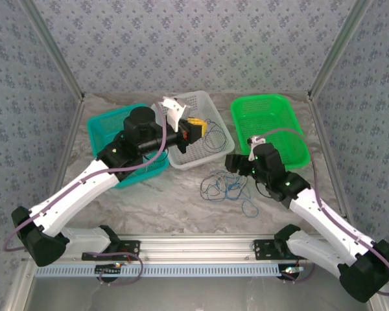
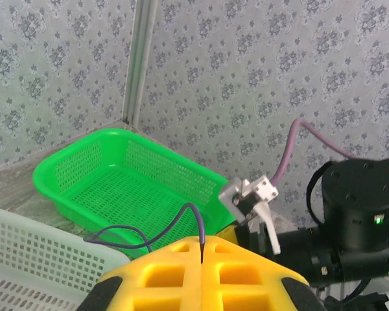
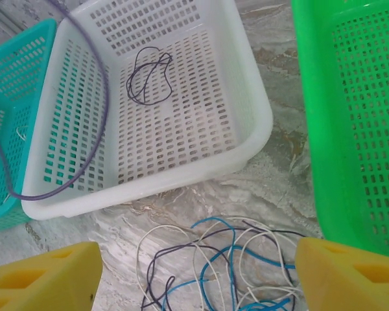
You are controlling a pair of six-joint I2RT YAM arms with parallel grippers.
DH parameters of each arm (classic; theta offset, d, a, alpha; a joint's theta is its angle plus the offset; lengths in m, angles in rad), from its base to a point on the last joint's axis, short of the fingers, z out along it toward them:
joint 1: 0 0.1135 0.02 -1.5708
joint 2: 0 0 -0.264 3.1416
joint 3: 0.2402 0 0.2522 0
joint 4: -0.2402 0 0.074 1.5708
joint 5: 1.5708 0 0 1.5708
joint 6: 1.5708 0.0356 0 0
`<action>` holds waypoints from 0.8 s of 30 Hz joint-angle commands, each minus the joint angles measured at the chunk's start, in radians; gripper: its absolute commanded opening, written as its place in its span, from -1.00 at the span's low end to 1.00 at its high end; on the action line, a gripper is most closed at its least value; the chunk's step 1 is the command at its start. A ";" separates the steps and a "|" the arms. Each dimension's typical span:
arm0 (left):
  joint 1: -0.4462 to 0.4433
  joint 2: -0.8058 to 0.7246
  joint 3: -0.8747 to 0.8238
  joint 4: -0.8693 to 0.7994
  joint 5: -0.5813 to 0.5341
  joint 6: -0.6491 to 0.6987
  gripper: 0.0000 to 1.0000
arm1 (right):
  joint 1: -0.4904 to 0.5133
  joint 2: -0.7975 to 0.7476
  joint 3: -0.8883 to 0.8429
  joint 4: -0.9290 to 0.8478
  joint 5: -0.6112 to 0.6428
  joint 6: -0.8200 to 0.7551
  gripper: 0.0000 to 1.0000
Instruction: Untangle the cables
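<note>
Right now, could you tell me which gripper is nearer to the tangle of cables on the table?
Right. The right gripper hangs open well above the table; the left gripper holds a dark cable over the white basket.

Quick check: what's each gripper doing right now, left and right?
Left gripper: shut on the thin dark purple cable.
Right gripper: open, holding nothing.

I get bright, even light, only soft shadows on the desk (image 1: 168,207); wrist views look sharp, softening at the bottom edge.
</note>
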 commanded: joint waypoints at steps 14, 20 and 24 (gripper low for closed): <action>0.011 -0.036 -0.041 0.063 0.088 0.015 -1.00 | -0.164 0.101 0.039 0.207 -0.361 -0.018 0.69; 0.011 -0.040 -0.050 0.071 0.097 0.015 -1.00 | -0.164 0.165 0.048 0.271 -0.386 0.011 0.69; 0.011 -0.046 -0.062 0.089 0.096 0.010 -1.00 | -0.163 0.208 0.059 0.324 -0.417 0.041 0.69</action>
